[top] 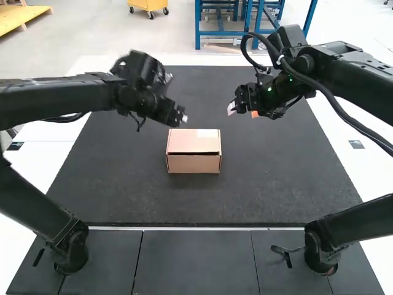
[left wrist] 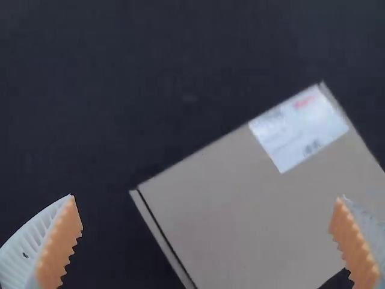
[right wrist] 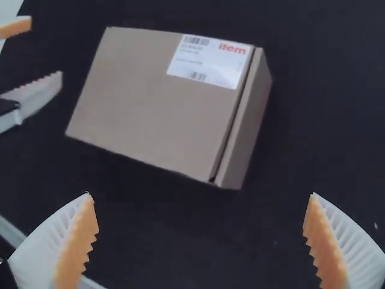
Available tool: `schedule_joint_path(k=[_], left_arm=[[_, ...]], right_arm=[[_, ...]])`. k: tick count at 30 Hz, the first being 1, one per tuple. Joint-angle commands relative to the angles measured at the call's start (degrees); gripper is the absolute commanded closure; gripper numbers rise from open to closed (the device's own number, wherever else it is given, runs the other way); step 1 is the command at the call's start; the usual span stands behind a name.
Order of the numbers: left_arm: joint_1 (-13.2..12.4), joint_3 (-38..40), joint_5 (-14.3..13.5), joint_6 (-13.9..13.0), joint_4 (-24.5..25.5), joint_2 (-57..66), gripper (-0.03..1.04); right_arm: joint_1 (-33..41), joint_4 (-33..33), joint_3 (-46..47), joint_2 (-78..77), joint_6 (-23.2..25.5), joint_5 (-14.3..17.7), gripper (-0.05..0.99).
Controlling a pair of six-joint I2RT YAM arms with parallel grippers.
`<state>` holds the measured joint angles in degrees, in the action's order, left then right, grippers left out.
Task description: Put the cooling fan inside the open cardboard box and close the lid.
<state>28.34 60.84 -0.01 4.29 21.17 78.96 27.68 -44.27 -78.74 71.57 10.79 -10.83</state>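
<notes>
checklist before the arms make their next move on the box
1. Lid of the cardboard box shut flat: ok.
2. Cooling fan inside: cannot tell, the closed box hides its contents.
3. Left gripper open, empty, clear of the box: ok.
4. Right gripper open, empty, clear of the box: ok.
5. Box sitting flat on the black mat: ok.

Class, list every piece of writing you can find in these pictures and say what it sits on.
White label on the cardboard box lid: one short red brand word, left unquoted.
Same label: grey print lines and a barcode, too small to read.
</notes>
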Motion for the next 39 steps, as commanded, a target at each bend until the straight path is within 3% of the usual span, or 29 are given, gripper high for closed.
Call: schedule_joint_path(k=[1, 4, 9, 13, 15, 17, 22, 29, 35, 39], left_arm=[[-1.8, 1.4, 0.1, -0.7, -0.3, -3.8, 0.04], [-2.2, 1.3, 0.9, -2.0, -0.2, -7.1, 0.04], [-2.8, -0.3, 0.7, -1.9, -2.3, -15.1, 0.04], [-5.9, -3.6, 0.7, -2.2, -7.7, -21.4, 0.04], [-7.4, -4.9, 0.7, -1.9, -7.9, -24.2, 0.04], [-8.7, -7.3, 0.5, 0.1, -8.5, -27.2, 0.04], [-12.3, -14.3, -1.7, 0.2, -13.7, -35.2, 0.04], [-17.8, -24.0, -3.1, 0.1, -21.5, -42.2, 0.04], [-19.3, -31.8, -5.7, 0.1, -29.5, -47.0, 0.04], [-19.3, -36.0, -5.5, 0.1, -31.5, -49.5, 0.04]], right_arm=[[-1.2, 1.5, -3.4, -1.0, 0.6, 2.1, 0.03], [-2.1, 2.3, -3.6, -0.9, 0.4, 3.3, 0.02], [-5.0, 5.7, -3.1, -2.0, 0.6, 7.1, 0.02], [-7.1, 7.6, -1.7, -3.6, -1.6, 6.8, 0.02], [-7.7, 10.0, -0.2, -4.6, -3.3, 6.6, 0.02], [-8.0, 13.5, 1.8, -6.1, -3.8, 6.9, 0.02], [-8.2, 21.2, 10.4, -11.5, -3.5, 9.9, 0.02], [-8.5, 30.1, 24.0, -22.3, -4.2, 11.2, 0.02], [-9.9, 36.2, 34.3, -31.0, -5.5, 11.4, 0.02], [-11.9, 40.5, 40.5, -35.6, -5.5, 11.4, 0.02]])
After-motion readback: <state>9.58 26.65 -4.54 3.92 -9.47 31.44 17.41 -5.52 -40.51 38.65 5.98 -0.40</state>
